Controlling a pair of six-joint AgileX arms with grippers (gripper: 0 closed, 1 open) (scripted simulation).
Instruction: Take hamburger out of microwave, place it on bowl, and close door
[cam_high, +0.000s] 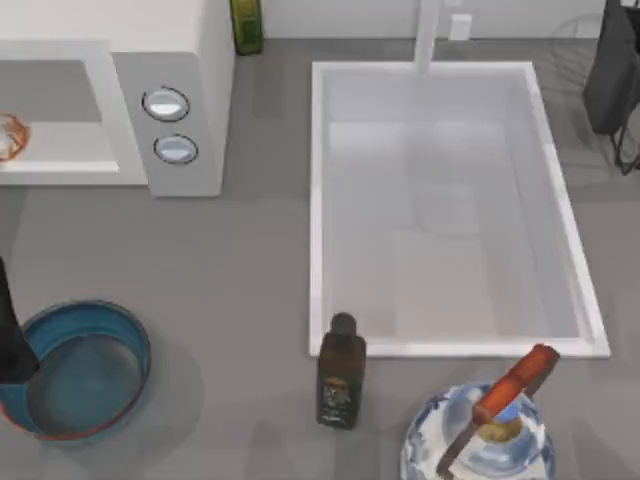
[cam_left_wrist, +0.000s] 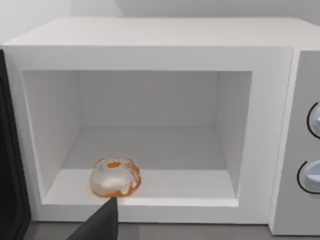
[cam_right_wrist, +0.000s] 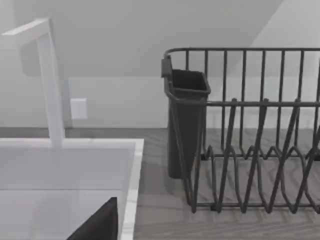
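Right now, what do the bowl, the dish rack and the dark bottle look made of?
Bowl: looks like glazed ceramic or enamel; blue wall, glossy dark inside, thin red rim.
Dish rack: looks like dark coated wire; thin bent rods, matte.
Dark bottle: looks like brown glass or plastic with a black cap and label; can't tell which.

No text, number or brand can be read anywhere in these views. The dark bottle (cam_high: 341, 372) near the front edge of the sink (cam_high: 452, 349) carries a label with pale marks, perhaps letters, but they are too small to make out. The two round knobs (cam_high: 166, 105) on the microwave (cam_high: 190, 60) panel show no readable signs or numbers.
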